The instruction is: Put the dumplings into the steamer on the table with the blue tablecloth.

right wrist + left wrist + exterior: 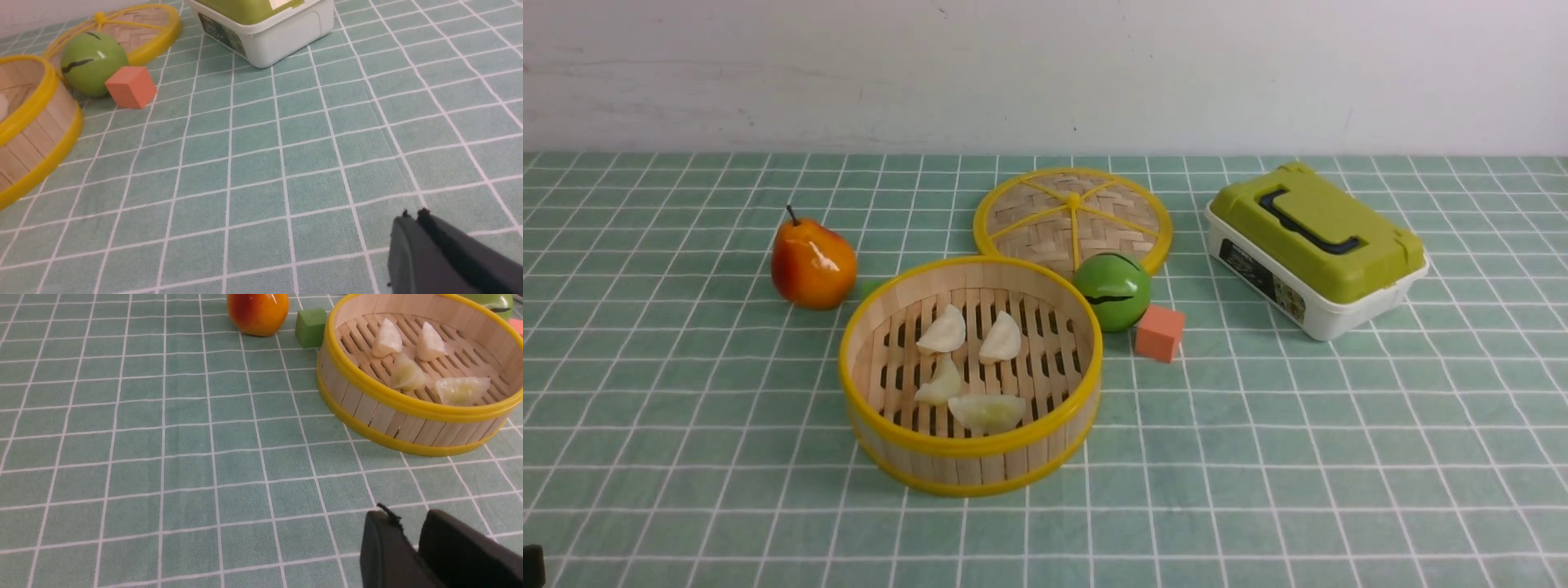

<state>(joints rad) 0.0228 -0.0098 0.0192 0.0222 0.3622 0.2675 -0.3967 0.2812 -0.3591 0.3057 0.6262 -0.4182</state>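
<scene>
The steamer (970, 376) stands on the table (1339, 457), on the blue tablecloth (686, 425), near the middle of the front view. All four dumplings (971, 367) lie inside it on the slatted bottom: two side by side toward the far wall, two nearer the front rim, one of these greenish and close to its neighbour. None remains on the cloth.

Around the steamer: a pear (813, 263) to its far left, a green cube (311, 327) just beside the wall between pear and basket, the woven lid (1072, 219) flat behind it, a green ball (1112, 290) against the lid's near edge, an orange cube (1160, 332) just beside the ball, and a green-lidded box (1316, 249) well apart at the right.

Neither arm reaches into the front view; only a dark edge shows at its lower left corner. The left gripper (408, 535) hangs over bare cloth, short of the steamer's near wall. Its two fingers stand slightly apart with cloth visible between the tips, and nothing is held. The right gripper (412, 218) hangs over bare cloth, well apart from every object. Its fingers are pressed together and empty.
</scene>
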